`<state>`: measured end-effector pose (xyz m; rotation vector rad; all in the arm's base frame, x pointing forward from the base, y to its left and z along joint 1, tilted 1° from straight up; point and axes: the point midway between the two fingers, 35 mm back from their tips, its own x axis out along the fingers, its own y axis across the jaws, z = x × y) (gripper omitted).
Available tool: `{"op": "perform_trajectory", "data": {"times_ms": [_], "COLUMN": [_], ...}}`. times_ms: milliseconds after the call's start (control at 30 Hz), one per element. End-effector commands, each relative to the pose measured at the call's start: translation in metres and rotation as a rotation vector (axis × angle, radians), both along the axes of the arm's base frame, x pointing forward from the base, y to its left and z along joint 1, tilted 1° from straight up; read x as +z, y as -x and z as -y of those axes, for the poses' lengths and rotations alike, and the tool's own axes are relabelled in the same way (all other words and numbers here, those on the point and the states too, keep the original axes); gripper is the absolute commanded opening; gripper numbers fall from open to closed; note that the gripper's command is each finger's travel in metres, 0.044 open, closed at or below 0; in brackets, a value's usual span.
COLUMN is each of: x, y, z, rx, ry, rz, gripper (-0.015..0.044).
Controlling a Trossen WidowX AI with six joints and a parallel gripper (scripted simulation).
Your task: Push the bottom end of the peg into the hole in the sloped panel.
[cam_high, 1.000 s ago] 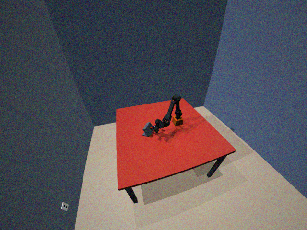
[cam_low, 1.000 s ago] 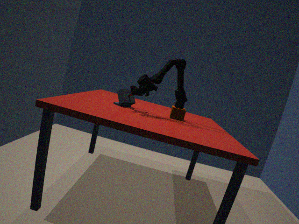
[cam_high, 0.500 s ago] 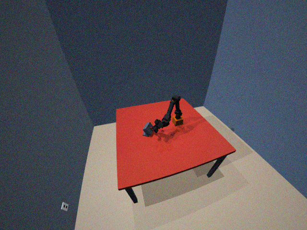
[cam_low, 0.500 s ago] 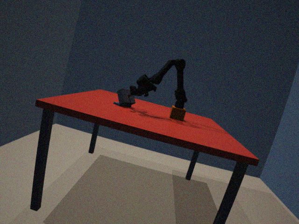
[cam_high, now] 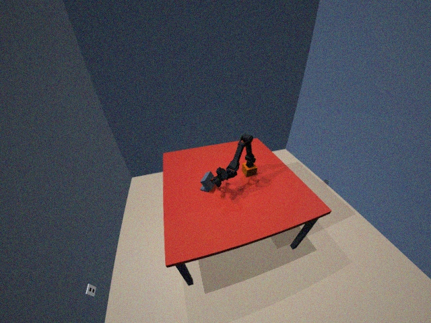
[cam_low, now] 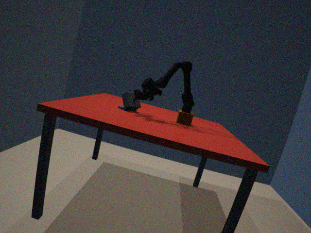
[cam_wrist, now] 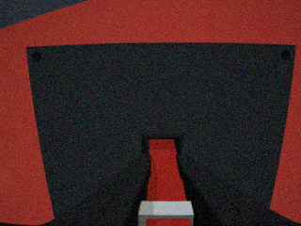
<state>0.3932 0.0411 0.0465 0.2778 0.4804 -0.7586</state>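
From my station, reading across the top view from the left, I see first the sloped dark grey panel [cam_high: 207,180] on its small base, sitting on the flat red table [cam_high: 243,222] with dark legs. Just right of it, the black parallel-jaw gripper [cam_high: 215,182] is right up against the panel's face, with the black jointed arm [cam_high: 238,156] rising behind it to an elbow and dropping to the orange block base [cam_high: 249,169].

On the wrist view, the panel [cam_wrist: 94,126] fills most of my picture, with a small dark mark in each upper corner. Low in its middle is the square hole [cam_wrist: 162,141]. The red square-sided peg [cam_wrist: 165,179] runs from the bottom edge straight up to that hole, and its far end sits in the opening; how deep it goes I cannot tell. A pale grey band crosses the peg's near end.

The claw is pinching the peg, its fingers held slightly apart by it.
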Motion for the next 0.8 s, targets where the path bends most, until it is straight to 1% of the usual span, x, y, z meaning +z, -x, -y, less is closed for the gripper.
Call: {"op": "perform_trajectory", "data": {"times_ms": [0, 700, 767], "x": [-0.0027, -0.0034, -0.0034], "y": [-0.0011, -0.0031, -0.0031], "z": [0.0033, 0.0042, 0.0042], "rx": [-0.003, -0.003, -0.003], "ry": [0.004, 0.0, 0.0], "rz": [-0.005, 0.001, 0.001], "gripper": [0.0, 0.0, 0.0053]}}
